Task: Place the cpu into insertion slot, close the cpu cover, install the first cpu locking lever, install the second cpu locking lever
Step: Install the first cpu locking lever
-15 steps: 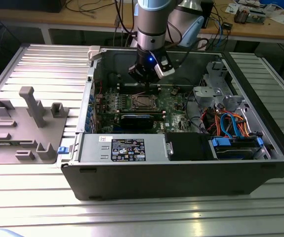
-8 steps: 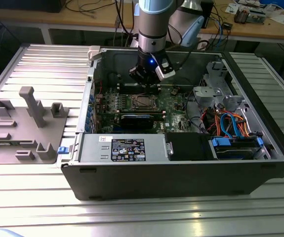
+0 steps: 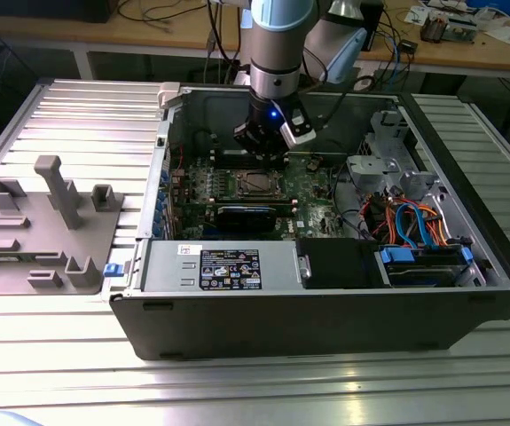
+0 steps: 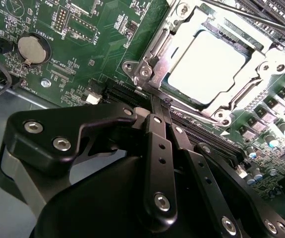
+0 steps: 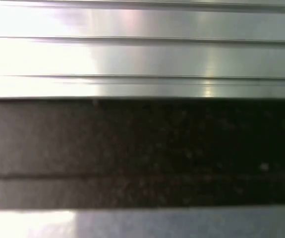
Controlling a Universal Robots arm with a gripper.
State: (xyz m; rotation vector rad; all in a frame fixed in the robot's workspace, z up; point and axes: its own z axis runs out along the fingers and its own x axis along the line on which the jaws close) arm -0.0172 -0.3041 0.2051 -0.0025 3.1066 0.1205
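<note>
An open computer case (image 3: 325, 302) lies on its side on a ribbed aluminium worktop (image 3: 77, 115), with the robot arm (image 3: 277, 44) reaching down into it from above. The black tool (image 3: 259, 153) hangs low over the green motherboard (image 3: 312, 200), just behind the processor socket as the exterior view shows it. In the second wrist view the tool (image 4: 159, 106) has its two black fingers (image 4: 157, 148) drawn together, tips meeting or nearly so, with nothing gripped between them; the tips sit at the near edge of the socket, close to a thin metal lever (image 4: 194, 115) running along that edge, though I cannot tell whether they touch it. The cpu (image 4: 206, 67), its silvery-grey top facing up, sits inside the insertion slot (image 4: 147, 72), and the cpu cover (image 4: 261, 74) lies flat down over it, its cut-out centre framing the chip. In the exterior view the same socket (image 3: 253, 184) shows as a small square with a metal rim in the middle of the board. A round coin battery (image 4: 32, 48) is on the board well apart from the socket, and a long black card (image 3: 253, 216) stands just in front of the socket in the exterior view. On the exterior view's left, a grey fixture block (image 3: 46, 226) with upright posts rests on the worktop beside the case. Orange and blue cables (image 3: 410, 222) run through the case on the exterior view's right.
</note>
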